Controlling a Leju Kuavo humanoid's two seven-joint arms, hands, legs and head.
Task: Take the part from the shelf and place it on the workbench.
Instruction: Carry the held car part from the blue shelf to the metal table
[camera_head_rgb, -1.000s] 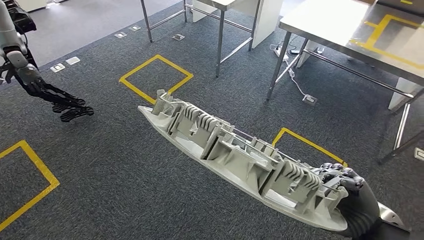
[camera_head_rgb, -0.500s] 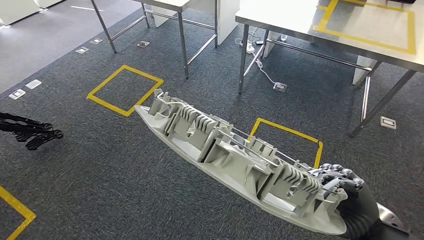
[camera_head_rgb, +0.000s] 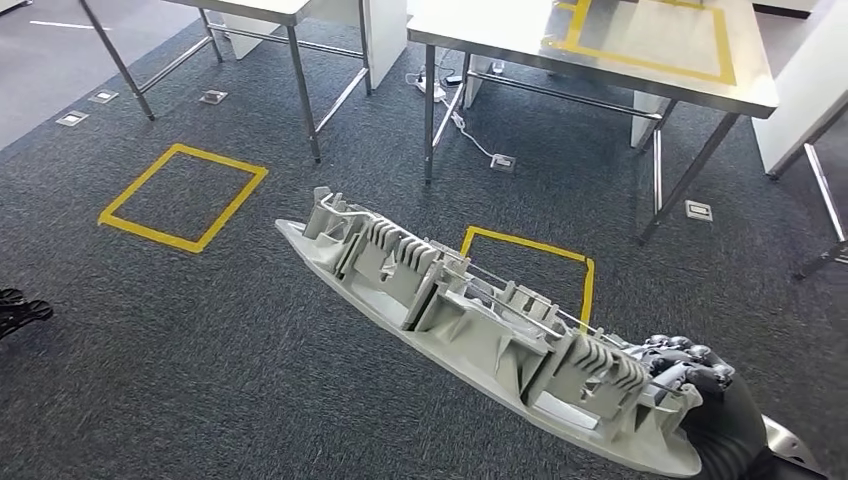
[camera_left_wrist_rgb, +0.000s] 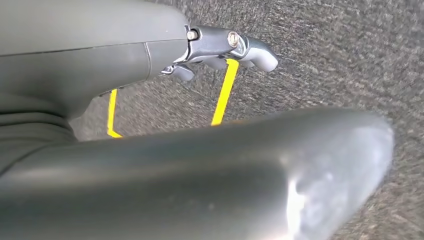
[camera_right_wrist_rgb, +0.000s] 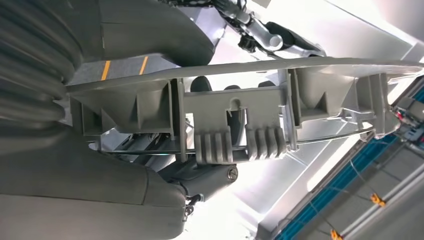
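Dark grey carpet (camera_head_rgb: 200, 340) covers the floor, marked with 2 yellow tape squares (camera_head_rgb: 183, 196). A steel workbench (camera_head_rgb: 640, 50) with a yellow outline on top stands at 1 o'clock, another table (camera_head_rgb: 270, 10) at 11. The grey ribbed part (camera_head_rgb: 470, 320) is held in the air over the carpet, its long axis running from 10 o'clock to 4 o'clock, ribs upward. The right hand (camera_head_rgb: 700, 385) grips its 4 o'clock end. The left hand (camera_head_rgb: 18, 310), at 8 o'clock, is open.
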